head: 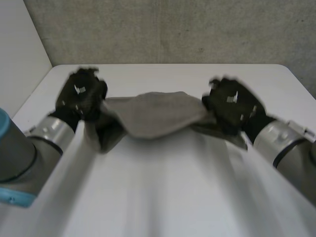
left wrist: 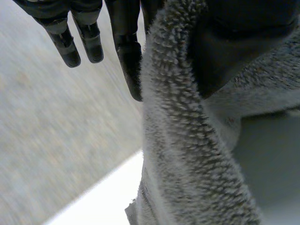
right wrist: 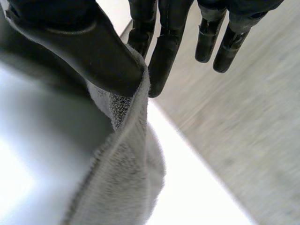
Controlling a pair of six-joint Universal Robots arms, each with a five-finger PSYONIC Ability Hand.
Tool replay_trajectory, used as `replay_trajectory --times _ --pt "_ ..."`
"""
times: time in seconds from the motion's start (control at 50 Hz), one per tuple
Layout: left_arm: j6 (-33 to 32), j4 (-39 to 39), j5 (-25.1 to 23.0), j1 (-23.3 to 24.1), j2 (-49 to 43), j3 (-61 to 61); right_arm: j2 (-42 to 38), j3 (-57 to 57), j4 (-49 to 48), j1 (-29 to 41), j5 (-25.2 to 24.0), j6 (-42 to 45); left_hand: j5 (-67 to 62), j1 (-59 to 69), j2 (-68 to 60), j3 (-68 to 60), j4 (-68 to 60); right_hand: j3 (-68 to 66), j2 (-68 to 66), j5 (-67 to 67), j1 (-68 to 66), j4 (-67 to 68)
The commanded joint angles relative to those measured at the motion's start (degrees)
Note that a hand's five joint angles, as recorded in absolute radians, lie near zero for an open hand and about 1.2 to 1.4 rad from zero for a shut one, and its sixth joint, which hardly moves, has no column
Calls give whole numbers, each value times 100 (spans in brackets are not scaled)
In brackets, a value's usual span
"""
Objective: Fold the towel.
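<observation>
2 hands on the job here! The left hand (head: pixel 81 96) clamps the left end of the grey towel (head: pixel 153 116), the right hand (head: pixel 232 106) clamps the right end, and the towel spans the gap between them over the far half of the white table (head: pixel 163 197). Its middle bulges toward the near side, and a flap droops below each hand. It looks lifted off the tabletop, though from the head view I can't be sure. Left wrist view: the thumb (left wrist: pixel 243 28) presses the fluffy edge against a finger, while the other fingers (left wrist: pixel 89 42) stick out straight beside it, free of the towel. Right wrist view, same picture: the thumb pins the towel's edge to a finger, with the remaining fingers straight and apart from the fabric. Behind the table stands a rough grey wall (head: pixel 173 29).
</observation>
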State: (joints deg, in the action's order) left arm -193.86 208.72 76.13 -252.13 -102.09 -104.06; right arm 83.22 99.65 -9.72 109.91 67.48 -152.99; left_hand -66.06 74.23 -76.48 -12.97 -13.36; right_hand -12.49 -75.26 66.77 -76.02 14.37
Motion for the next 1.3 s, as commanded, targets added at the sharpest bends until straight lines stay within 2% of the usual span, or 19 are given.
replay_trajectory --times 0.02,0.06,0.08,0.1,0.16,0.32,0.54,0.8,0.98,1.02,1.04,1.08,1.3 --pt "-591 -174 25 94 -496 -273 -869 283 611 5 -7 428 -394 577 -352 297 336 249 -474 323 -398 -437" --pt "-836 -261 51 138 -689 -212 -921 266 690 -48 -33 367 506 -323 548 297 336 249 -474 323 -398 -437" --pt "-837 -262 51 138 -690 -211 -922 265 690 -48 -33 366 512 -329 554 297 336 249 -474 323 -398 -437" --pt "-933 -305 69 138 -785 -185 -956 248 682 -48 -33 358 1245 -1062 1287 297 336 249 -474 323 -398 -437" --pt "-1109 -384 95 146 -944 -150 -966 222 647 -83 -33 331 1956 -1773 1998 297 336 249 -474 323 -398 -437" --pt "-1373 -577 95 138 -1015 -202 -992 186 427 -101 28 77 3051 -2868 3093 297 336 249 -474 323 -398 -437" --pt "-1988 -1263 43 -90 -655 -238 -983 186 391 -110 160 50 3035 -2852 3077 297 336 249 -474 323 -398 -437" --pt "-2050 -1483 43 -468 -365 -255 -974 256 444 -311 187 50 2951 -2768 2993 297 336 249 -474 323 -398 -437" --pt "-2033 -1641 34 -513 -66 -369 -974 345 444 -496 187 -11 2817 -2633 2859 297 336 249 -474 323 -398 -437" --pt "-2033 -1659 34 -504 -48 -448 -974 345 427 -549 169 -212 2198 -2015 2240 297 336 249 1177 -1328 1253 -437" --pt "-2033 -1659 34 -504 -48 -449 -974 345 427 -549 169 -214 2194 -2011 2236 297 336 249 1185 -1336 1262 -437" --pt "-2033 -1703 34 -521 -57 -501 -1018 336 427 -645 152 -546 637 -454 679 297 336 249 2240 -2392 2317 -437" --pt "-2006 -1791 43 -741 -83 -563 -1458 230 444 -839 187 -1057 243 -60 285 297 336 249 3406 -3557 3482 -437"
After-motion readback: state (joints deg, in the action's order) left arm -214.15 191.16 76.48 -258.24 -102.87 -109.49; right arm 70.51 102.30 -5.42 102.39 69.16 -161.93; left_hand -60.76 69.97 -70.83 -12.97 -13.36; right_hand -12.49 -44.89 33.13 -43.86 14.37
